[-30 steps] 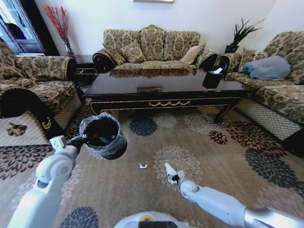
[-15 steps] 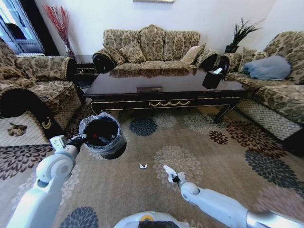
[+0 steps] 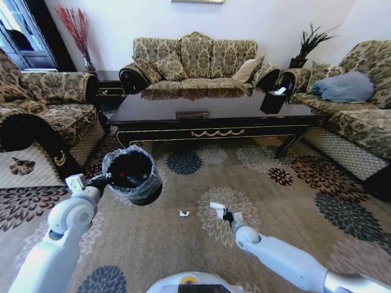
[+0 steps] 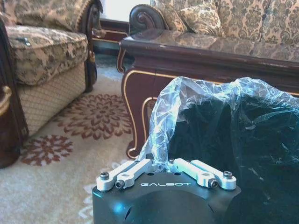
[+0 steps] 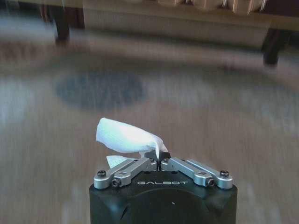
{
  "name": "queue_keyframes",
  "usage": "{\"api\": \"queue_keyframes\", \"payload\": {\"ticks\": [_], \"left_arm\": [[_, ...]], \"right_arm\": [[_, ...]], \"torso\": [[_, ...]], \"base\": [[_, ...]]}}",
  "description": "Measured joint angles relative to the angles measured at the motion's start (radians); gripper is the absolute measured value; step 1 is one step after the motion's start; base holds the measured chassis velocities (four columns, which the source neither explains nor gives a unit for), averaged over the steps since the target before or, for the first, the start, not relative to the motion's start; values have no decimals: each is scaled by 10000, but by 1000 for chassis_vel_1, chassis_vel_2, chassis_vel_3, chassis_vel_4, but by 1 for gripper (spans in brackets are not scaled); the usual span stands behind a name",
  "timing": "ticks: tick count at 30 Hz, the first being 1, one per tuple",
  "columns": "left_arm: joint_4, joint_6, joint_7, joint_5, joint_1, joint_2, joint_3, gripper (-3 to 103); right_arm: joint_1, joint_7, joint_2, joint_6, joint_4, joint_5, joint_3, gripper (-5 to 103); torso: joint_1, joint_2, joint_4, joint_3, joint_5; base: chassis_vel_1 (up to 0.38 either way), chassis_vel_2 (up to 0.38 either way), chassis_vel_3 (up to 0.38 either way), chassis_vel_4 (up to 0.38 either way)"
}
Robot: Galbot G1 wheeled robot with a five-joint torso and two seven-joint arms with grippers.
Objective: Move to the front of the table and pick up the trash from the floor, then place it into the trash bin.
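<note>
**Right tool holds paper, left tool holds bin**

The right tool (image 3: pixel 225 213) is closed tight on a folded white paper (image 3: pixel 217 206), held above the carpet (image 3: pixel 287 201) in front of the robot. In the right wrist view the 2 fingers (image 5: pixel 150 157) of that tool (image 5: pixel 159 157) meet at the tip and pinch 1 corner of the paper (image 5: pixel 125 136), which stands out to one side of them, clear of the floor.

The left tool (image 3: pixel 102 181) is closed on the rim of the bin (image 3: pixel 132 174), a round black bin lined with a clear bag, held tilted above the carpet at the robot's left front with its mouth turned toward the camera. In the left wrist view the tool (image 4: pixel 163 163) grips the bag-covered rim, and the bin (image 4: pixel 233 154) stands just beyond it. Something red (image 3: pixel 124 177) lies inside the bin; what it is cannot be told.

A small white scrap (image 3: pixel 183 213) lies on the carpet between the 2 tools, apart from both.

Beyond the bin and the paper stands the table (image 3: pixel 208 116), long, dark and glossy, with a gold ornament on its front. A small black box (image 3: pixel 272 101) stands near its right end. Sofas (image 3: pixel 195 61) stand behind and on both sides of it.
</note>
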Motion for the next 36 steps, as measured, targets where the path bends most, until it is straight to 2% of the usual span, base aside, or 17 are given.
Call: {"api": "queue_keyframes", "payload": {"ticks": [9, 13, 16, 19, 23, 25, 30, 32, 36], "left_arm": [[55, 0, -103, -193, 108, -163, 345, 3], [166, 11, -153, -326, 23, -165, 459, 3], [372, 35, -204, -493, -113, -217, 614, 3], [449, 44, -215, -525, -159, -243, 674, 3], [633, 95, -219, -603, -385, -357, 854, 3], [810, 130, -214, -640, -528, -468, 961, 3], [977, 147, -212, -552, -598, -597, 972, 3], [1098, 150, -209, -493, -690, -687, 970, 3], [1295, 150, -190, -480, -812, -715, 910, 3]], "right_arm": [[1467, -629, -219, 866, 884, -566, 342, 0], [2210, -1116, -255, 1084, 1127, -849, 168, 0], [3044, -1892, -184, 1505, 1323, -1240, -241, 0], [3435, -2052, -122, 1610, 1417, -1242, -505, 0], [4501, -2166, 165, 1673, 1594, -1123, -1239, 0], [5145, -2171, 493, 1674, 1556, -1056, -1693, 0], [5815, -2253, 1001, 1704, 1282, -924, -2248, 0], [6191, -2352, 1406, 1777, 1038, -881, -2707, 0], [6429, -2404, 1922, 1845, 706, -913, -3181, 0]], "torso": [[0, 0, 0, 0, -1], [0, 1, 2, 0, 0], [0, 0, -3, 0, 1], [0, 0, -1, 1, 0], [0, 0, 3, 0, 0], [1, 0, -3, 0, -4], [0, 1, 3, 1, -2], [1, 0, 6, 1, -2], [0, 0, -2, 0, -1]], "base": [[0, 0, 0, 0], [0, 0, 0, 0], [0, 0, 0, 0], [0, 0, 0, 0], [0, 0, 0, 0], [0, 0, 0, 0], [0, 0, 0, 0], [0, 0, 0, 0], [0, 0, 0, 0]]}}
